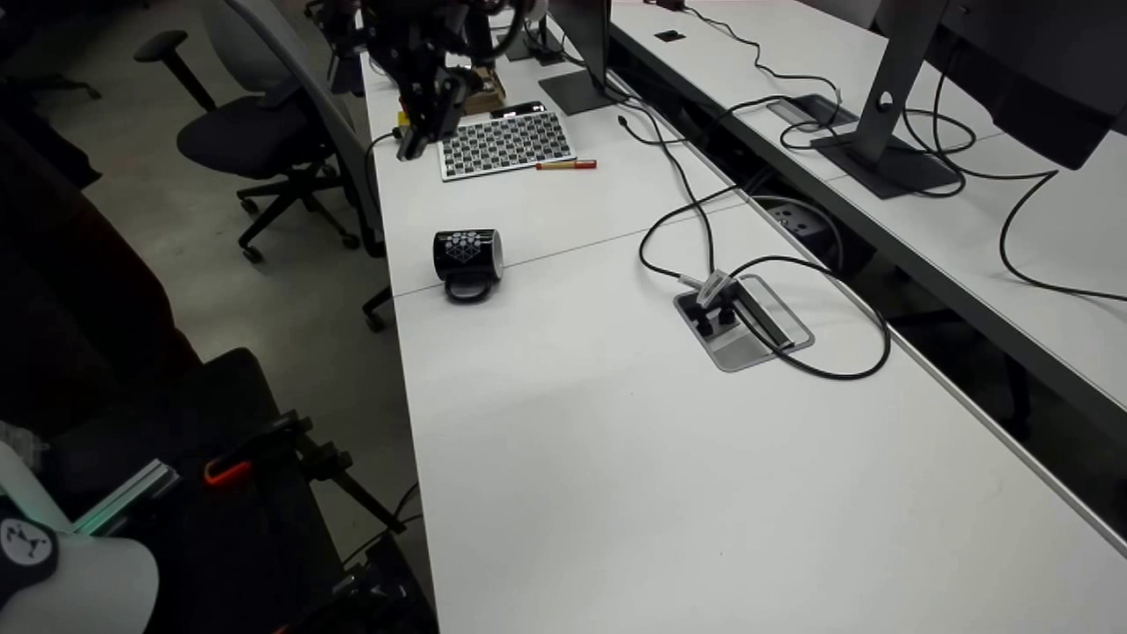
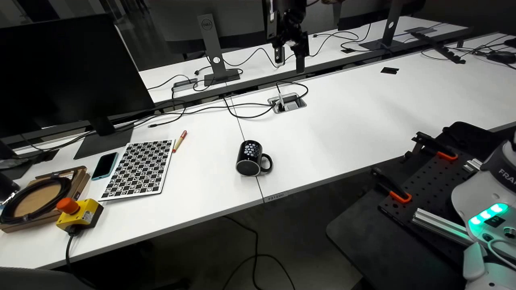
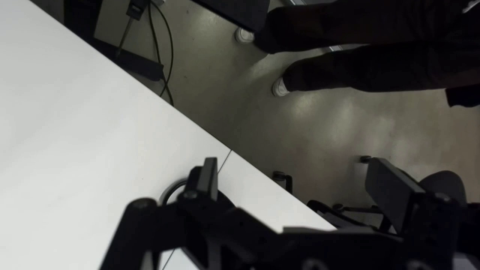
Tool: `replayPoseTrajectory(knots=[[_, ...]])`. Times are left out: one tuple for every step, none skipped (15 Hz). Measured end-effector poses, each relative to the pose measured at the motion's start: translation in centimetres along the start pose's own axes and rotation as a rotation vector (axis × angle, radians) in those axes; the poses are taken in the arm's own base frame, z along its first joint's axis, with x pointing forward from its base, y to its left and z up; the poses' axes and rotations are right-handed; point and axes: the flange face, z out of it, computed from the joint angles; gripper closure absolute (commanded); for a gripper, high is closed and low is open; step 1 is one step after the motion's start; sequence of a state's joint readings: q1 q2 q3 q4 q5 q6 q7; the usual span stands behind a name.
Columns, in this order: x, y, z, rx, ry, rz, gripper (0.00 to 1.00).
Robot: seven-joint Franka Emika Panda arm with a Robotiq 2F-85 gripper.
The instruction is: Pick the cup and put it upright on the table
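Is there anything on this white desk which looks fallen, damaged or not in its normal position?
Yes: the black mug lies on its side across the seam of the white desk. That looks odd because mugs normally stand upright. No spill shows around it. Small cracks would be impossible to tell.

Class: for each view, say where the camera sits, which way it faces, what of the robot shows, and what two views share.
An exterior view: high, beyond the near edge of the table, facing across it; base at right, gripper at top.
An exterior view: high, facing along the table; base lower left, gripper at top.
Wrist view: at the gripper, facing down at the table's edge and floor; fingers at bottom.
Both exterior views show the cup on its side.
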State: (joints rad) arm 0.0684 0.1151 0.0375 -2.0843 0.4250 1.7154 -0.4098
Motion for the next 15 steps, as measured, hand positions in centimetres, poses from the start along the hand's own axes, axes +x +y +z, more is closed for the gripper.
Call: replayPoseTrajectory(knots=[[1.0, 0.3, 0.4, -0.007, 0.023, 0.002, 0.00], [1.8, 0.6, 0.8, -0.016, 0.045, 0.002, 0.00], [2.7, 0.8, 1.1, -0.027, 0.066, 0.000, 0.00], [3.5, 1.0, 1.2, -0.036, 0.084, -0.001, 0.00], [4.3, 1.2, 1.4, -0.044, 0.101, -0.002, 0.00], [5.0, 1.4, 1.5, -0.050, 0.115, -0.002, 0.00], [5.6, 1.7, 1.7, -0.051, 0.121, 0.000, 0.00], [6.1, 2.1, 1.9, -0.049, 0.118, 0.004, 0.00], [6.6, 2.4, 2.1, -0.046, 0.116, 0.007, 0.00], [6.9, 2.6, 2.3, -0.044, 0.113, 0.009, 0.00], [7.2, 2.8, 2.4, -0.043, 0.112, 0.010, 0.00], [7.3, 2.8, 2.4, -0.042, 0.112, 0.010, 0.00], [7.3, 2.8, 2.3, -0.043, 0.113, 0.010, 0.00], [7.4, 2.8, 2.3, -0.043, 0.114, 0.009, 0.00], [7.3, 2.8, 2.4, -0.040, 0.110, -0.003, 0.00]])
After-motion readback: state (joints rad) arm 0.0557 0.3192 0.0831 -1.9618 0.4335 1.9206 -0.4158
